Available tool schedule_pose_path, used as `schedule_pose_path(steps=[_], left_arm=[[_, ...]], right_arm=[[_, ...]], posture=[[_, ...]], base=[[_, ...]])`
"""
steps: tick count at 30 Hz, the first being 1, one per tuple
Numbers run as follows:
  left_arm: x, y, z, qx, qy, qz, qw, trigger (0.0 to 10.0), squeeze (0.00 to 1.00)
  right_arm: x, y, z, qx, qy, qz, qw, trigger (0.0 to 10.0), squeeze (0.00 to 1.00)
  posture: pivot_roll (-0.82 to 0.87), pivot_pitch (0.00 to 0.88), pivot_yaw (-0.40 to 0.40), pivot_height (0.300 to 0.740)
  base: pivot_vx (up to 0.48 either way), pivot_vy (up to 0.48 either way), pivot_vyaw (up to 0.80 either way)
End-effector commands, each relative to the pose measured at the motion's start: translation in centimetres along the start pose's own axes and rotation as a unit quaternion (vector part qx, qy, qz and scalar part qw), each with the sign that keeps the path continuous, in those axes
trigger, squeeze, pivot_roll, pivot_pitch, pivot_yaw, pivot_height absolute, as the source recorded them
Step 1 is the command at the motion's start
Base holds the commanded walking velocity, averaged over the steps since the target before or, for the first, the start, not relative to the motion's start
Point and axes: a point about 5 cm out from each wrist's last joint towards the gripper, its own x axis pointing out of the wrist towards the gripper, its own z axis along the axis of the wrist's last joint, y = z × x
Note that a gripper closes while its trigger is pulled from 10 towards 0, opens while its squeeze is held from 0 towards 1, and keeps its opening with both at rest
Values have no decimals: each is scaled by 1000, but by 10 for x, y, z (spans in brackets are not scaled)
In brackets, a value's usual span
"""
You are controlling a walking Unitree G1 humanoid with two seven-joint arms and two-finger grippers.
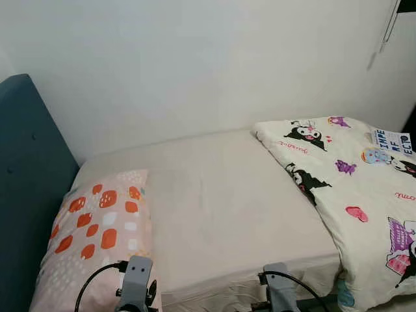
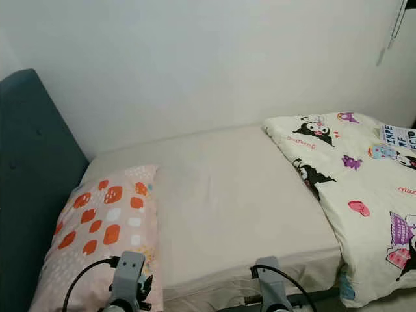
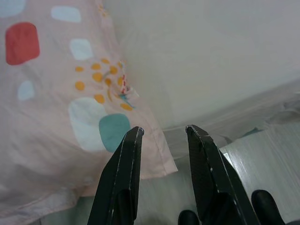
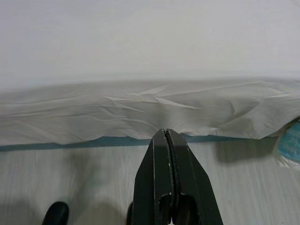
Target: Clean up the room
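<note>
Hovering low at frame bottom: left gripper with fingers spread, empty, over the pillow's lower corner. Right gripper clenched on nothing, facing the wrinkled sheet edge above the floor. Pillow lies lower left by the blue headboard; cartoon-print duvet bunched at right of the mattress.

both silver arms are held low in front of the body. the left claw is parted with nothing between its fingers; the right claw is pressed closed and empty.
</note>
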Motion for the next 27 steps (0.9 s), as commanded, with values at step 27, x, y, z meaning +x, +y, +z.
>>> schedule_pose_path(steps=[27], left_arm=[[10,-11,4,13,12,-27,999,10000,0]], right_arm=[[-6,-14,-13,8,21,-30,999,10000,0]], posture=[[-85,72,54,740]], base=[[0,0,0]])
